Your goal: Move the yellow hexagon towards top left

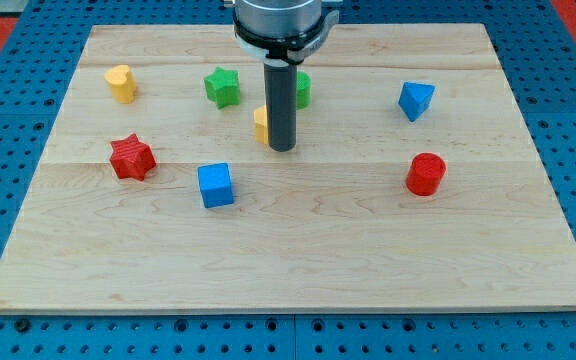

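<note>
Yellow hexagon (260, 124) sits near the board (288, 260) centre, toward 12 o'clock, largely hidden behind the rod; only a yellow sliver shows at the rod's 9 o'clock side. My tip (282, 149) touches its 3 o'clock face. No claw is fitted; the arm ends in the plain rod.

Surroundings:
- Green star (222, 87) at 10 o'clock, near.
- Green block (302, 89) at 1 o'clock, partly hidden.
- Yellow block (120, 83) far at 10 o'clock.
- Red star (131, 158), blue cube (215, 185) at 8 o'clock.
- Blue block (415, 100), red cylinder (425, 174) toward 3 o'clock.

Straight dark grey rod (281, 105) beneath a silvery round mount (277, 22).
</note>
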Tool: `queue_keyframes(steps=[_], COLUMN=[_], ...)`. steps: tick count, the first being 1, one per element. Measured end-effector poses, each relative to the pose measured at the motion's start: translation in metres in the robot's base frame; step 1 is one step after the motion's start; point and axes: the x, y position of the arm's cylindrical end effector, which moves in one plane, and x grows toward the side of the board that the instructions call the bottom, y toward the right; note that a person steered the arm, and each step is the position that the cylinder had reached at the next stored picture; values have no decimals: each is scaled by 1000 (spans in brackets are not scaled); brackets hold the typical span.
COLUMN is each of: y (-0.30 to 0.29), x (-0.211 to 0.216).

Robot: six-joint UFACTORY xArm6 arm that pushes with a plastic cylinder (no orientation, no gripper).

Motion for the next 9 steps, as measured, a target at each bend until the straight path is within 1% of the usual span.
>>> queue_keyframes(steps=[2, 3, 4, 5, 8, 9], y=[-41, -41, -14, -10, -26, -53], x=[-4, -17, -21, -33, -99, -125])
